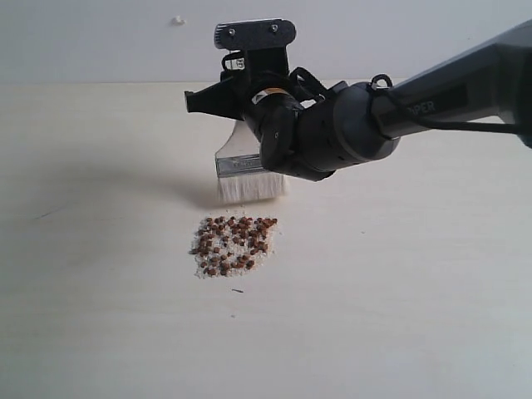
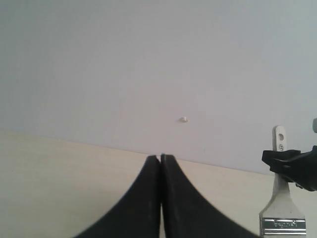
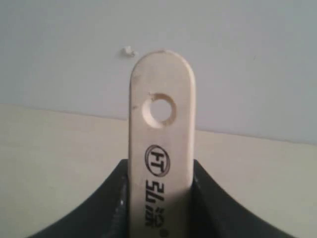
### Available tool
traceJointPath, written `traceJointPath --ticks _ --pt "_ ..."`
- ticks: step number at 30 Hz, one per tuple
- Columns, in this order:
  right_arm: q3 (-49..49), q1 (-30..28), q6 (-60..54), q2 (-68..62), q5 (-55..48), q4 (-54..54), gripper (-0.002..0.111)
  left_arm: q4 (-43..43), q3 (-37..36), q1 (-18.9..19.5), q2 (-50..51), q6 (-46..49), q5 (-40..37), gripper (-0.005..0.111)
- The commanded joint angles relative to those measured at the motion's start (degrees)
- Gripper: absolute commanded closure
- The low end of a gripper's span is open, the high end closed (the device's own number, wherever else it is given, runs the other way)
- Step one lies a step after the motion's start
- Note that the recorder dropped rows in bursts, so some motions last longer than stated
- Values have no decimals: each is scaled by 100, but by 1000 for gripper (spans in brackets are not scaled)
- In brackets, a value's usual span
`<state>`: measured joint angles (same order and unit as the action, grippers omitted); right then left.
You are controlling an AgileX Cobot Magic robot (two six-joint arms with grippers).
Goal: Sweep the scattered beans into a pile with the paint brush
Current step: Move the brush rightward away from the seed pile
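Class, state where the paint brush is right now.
In the exterior view the paint brush stands upright near the middle, gripped by the right pincer, its bristles just beyond the beans.

Exterior view low, facing wall [image 1: 83, 33], wrist views too (sharing paint brush [image 3: 161, 148])

it looked like a robotics lab or test bench. a black jointed robot arm [image 1: 449, 91] with printed lettering on its casing reached over a pale, wood-grained table [image 1: 100, 332]. behind that stood a plain grey-white wall [image 1: 100, 41] marked by one small white blob [image 1: 177, 20]. the light was flat and even. the things on show looked like simple test props: a paint brush [image 1: 248, 179] carried by the arm and a small patch of beans [image 1: 234, 247] on the table top.
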<state>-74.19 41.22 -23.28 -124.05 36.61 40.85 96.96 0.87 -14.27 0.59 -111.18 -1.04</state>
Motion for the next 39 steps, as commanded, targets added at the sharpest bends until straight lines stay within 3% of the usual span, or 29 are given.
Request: traceJointPath --ticks 1,10,29,36,39 --pt "-18 -25 -334 236 248 447 108 3 -12 -28 8 -4 -16 107" --pt "513 -36 -1295 867 638 1973 108 3 -12 -28 8 -4 -16 107" --pt "872 -36 -712 800 1028 3606 108 3 -12 -28 8 -4 -16 107" --pt "861 13 -676 663 1642 3535 108 3 -12 -28 8 -4 -16 107" --pt "903 -24 -2301 1160 2215 3523 108 3 -12 -28 8 -4 -16 107"
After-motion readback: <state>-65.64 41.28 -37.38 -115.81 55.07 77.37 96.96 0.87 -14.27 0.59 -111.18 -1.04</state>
